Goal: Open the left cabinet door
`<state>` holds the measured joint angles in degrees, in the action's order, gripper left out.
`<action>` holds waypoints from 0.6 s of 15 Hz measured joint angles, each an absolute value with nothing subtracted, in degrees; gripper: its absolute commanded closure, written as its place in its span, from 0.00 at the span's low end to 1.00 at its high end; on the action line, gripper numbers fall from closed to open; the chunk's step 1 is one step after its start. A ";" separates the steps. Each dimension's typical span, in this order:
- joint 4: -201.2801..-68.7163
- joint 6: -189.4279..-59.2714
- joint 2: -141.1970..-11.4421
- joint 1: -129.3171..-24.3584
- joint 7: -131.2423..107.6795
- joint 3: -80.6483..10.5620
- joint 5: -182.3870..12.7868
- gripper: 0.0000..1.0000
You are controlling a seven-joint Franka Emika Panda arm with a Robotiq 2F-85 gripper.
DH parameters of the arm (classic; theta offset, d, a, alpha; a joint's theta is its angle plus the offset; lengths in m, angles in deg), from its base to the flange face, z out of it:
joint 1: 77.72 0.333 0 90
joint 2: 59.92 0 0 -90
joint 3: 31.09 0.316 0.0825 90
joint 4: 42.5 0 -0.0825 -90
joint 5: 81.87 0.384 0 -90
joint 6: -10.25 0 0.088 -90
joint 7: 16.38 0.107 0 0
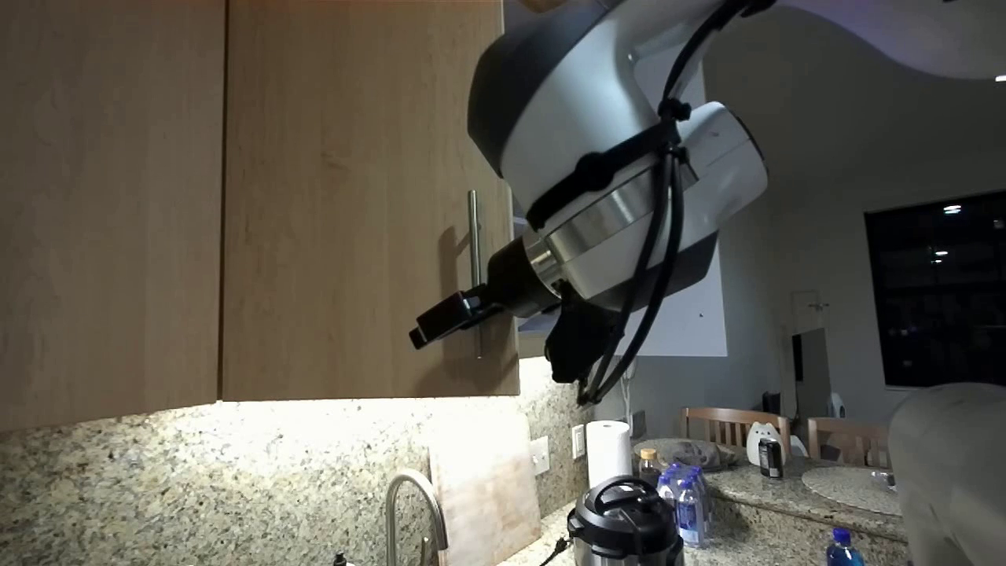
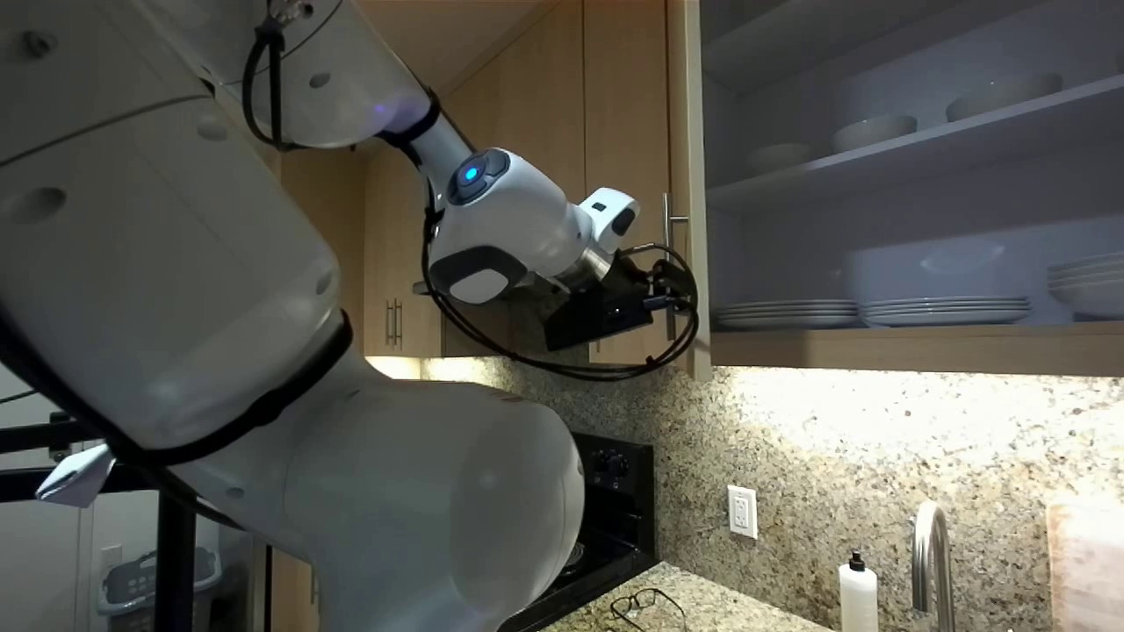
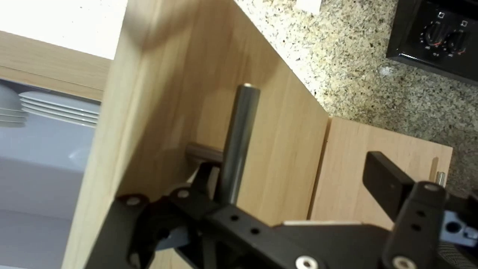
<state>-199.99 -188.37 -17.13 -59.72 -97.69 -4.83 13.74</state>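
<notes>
The left cabinet door is a light-brown wood panel in both exterior views (image 1: 346, 157) (image 2: 625, 123) and fills the middle of the wrist view (image 3: 283, 149). I cannot tell whether it is ajar. Its silver bar handle (image 1: 475, 236) (image 2: 667, 224) stands upright near one edge and runs through the wrist view (image 3: 241, 127). My black gripper (image 3: 295, 179) is open, its fingers wide apart. One finger lies beside the bar by its post, contact unclear; the other is well away over wood. In both exterior views the gripper (image 1: 460, 310) (image 2: 672, 294) overlaps the handle's lower part.
Open shelves (image 2: 966, 140) with plates and bowls adjoin the door's handle edge. A plain wood panel (image 1: 110, 196) adjoins its other edge. Below are a granite backsplash (image 1: 236, 472), a faucet (image 1: 413, 495), a pressure cooker (image 1: 625, 519) and a black stove (image 2: 615, 491).
</notes>
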 measured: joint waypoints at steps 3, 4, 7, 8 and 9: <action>-198.38 -188.37 -17.13 -60.12 -103.39 -4.23 19.46 0.00; -197.71 -188.37 -17.13 -60.71 -105.57 -3.58 21.73 0.00; -195.51 -188.22 -17.02 -64.59 -112.12 0.10 29.15 0.00; -194.69 -188.07 -16.85 -66.83 -113.95 2.13 31.72 0.00; -193.91 -187.89 -16.53 -69.57 -115.60 4.53 34.31 0.00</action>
